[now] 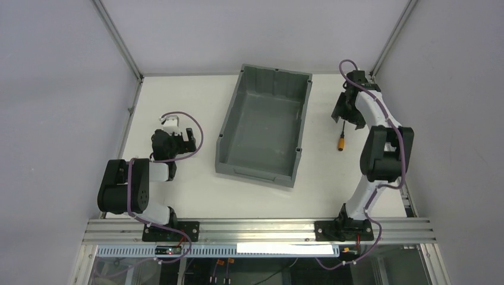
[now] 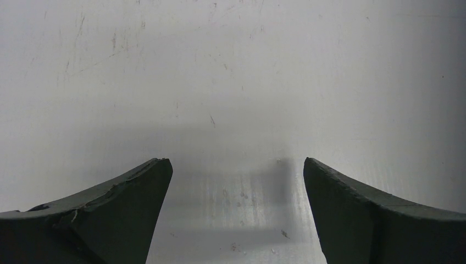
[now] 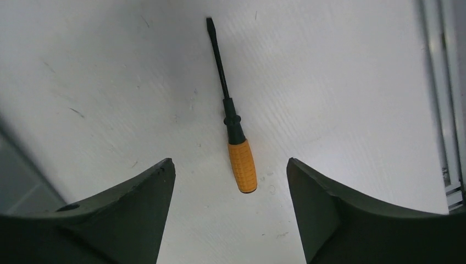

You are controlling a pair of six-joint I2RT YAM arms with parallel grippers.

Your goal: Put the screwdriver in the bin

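The screwdriver (image 1: 342, 142), orange-handled with a thin black shaft, lies flat on the white table to the right of the bin (image 1: 261, 127). The bin is dark grey and holds nothing that I can see. My right gripper (image 1: 347, 119) hovers over the shaft end of the tool. In the right wrist view the screwdriver (image 3: 236, 137) lies lengthwise between and ahead of the open right gripper (image 3: 229, 160), with the handle end nearest and neither finger touching it. My left gripper (image 1: 189, 138) rests left of the bin; the left gripper (image 2: 236, 159) is open over bare table.
An aluminium rail (image 1: 261, 228) runs along the near table edge by the arm bases. Grey enclosure walls stand on the left, back and right. The table's right edge rail (image 3: 439, 110) lies close to the screwdriver.
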